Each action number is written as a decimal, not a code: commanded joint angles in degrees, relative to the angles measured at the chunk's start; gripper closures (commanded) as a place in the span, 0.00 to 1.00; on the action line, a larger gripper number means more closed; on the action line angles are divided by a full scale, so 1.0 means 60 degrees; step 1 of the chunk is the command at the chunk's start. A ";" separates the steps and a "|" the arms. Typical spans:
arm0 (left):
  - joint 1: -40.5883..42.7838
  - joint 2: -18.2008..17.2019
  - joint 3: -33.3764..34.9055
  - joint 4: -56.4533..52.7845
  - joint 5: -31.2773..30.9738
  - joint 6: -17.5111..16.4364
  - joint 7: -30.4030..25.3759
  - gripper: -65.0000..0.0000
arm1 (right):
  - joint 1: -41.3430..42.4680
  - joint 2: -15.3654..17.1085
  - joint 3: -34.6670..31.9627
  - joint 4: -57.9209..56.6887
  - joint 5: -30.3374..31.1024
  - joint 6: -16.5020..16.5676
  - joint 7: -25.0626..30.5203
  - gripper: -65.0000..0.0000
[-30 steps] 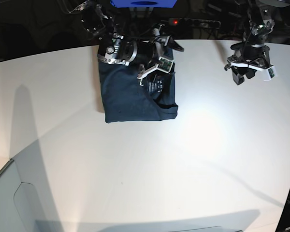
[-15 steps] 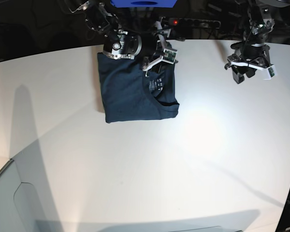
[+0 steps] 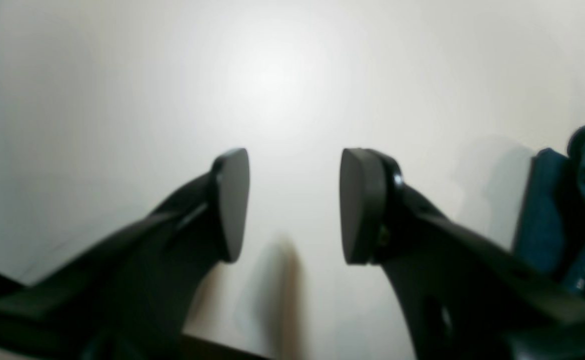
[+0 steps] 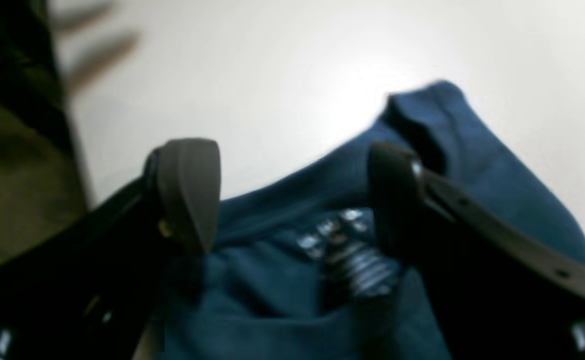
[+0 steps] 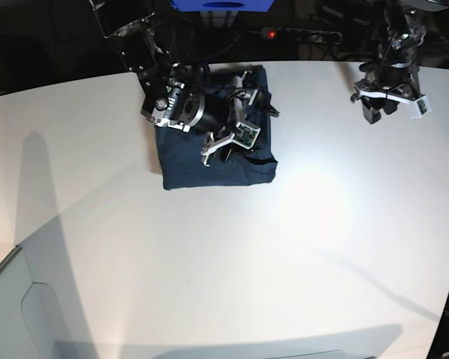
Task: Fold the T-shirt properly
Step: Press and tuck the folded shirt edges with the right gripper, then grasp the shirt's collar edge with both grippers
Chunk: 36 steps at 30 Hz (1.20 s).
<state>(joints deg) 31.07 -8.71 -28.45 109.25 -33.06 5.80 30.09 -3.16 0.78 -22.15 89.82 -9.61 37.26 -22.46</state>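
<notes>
Table (image 5: 232,254): I see a broad white surface filling most of the base view, with a bright glare patch right of centre and long arm shadows across the left and lower parts.

T-shirt (image 5: 181,166): it lies on the table at the far side, left of centre in my base view, folded into a compact, roughly rectangular dark navy block. From the right wrist camera I see the fabric (image 4: 282,280) directly below, with the small white label print (image 4: 345,250) inside the neck and a raised fold of cloth further out. In the left wrist view only an edge of it (image 3: 547,215) shows at the far right.

Right arm: it reaches over the upper part of the T-shirt, covering much of it in my base view.

Left arm: it hangs over bare table at the far right of the base view, well apart from the garment.

Right gripper (image 5: 226,142): it is over the shirt, near the neck area. Its jaws stand wide apart, one finger (image 4: 190,190) on each side of the label print, nothing between them. I cannot tell whether the tips touch the cloth.

Left gripper (image 5: 389,101): in its own wrist view (image 3: 292,205) the jaws are apart with only white table showing in the gap; it grips nothing.
</notes>
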 commanded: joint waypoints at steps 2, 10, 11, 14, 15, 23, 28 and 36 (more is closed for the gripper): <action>0.0104 -0.0094 -0.0087 0.0216 -0.0065 -0.0007 -0.0216 0.56 | 0.0182 -0.0151 -0.0052 -0.0164 0.0172 0.0113 0.0219 0.38; 0.0118 -0.0094 -0.0219 0.0216 -0.0065 -0.0007 -0.0216 0.56 | 0.0255 -0.0664 -0.0081 -0.1498 0.0128 0.0113 0.0234 0.38; 0.0118 -0.0094 -0.0219 0.0216 -0.0065 -0.0007 -0.0216 0.56 | 0.0241 -0.0693 -0.0081 -0.1571 0.0128 0.0113 0.0234 0.38; 0.0074 -0.0094 -0.0219 0.0216 -0.0065 -0.0007 -0.0216 0.56 | 0.0211 -0.0737 -0.0096 -0.1659 0.0128 0.0113 0.0234 0.38; 0.0074 -0.0094 -0.0219 0.0216 -0.0065 -0.0007 -0.0216 0.56 | 0.0197 -0.0737 -0.0169 -0.1630 0.0128 0.0113 0.0234 0.38; 0.0045 -0.0079 -0.0160 0.0568 -0.0065 -0.0007 -0.0216 0.56 | -0.0389 -0.0518 0.0520 0.0788 0.0158 0.0113 0.0248 0.38; -0.0101 0.0038 -0.0013 0.1066 -0.0285 -0.0007 -0.0216 0.56 | -0.0770 -0.0371 0.1912 0.2268 0.0158 0.0113 0.0205 0.38; -0.0438 0.0111 0.1247 0.1037 -0.1941 -0.0007 -0.0216 0.52 | -0.1635 -0.0327 0.4241 0.2942 0.0172 0.0128 0.0219 0.52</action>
<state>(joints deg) 28.58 -7.60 -20.51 114.52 -43.70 5.82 30.04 -13.65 -0.95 3.57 106.39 -9.74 37.30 -22.63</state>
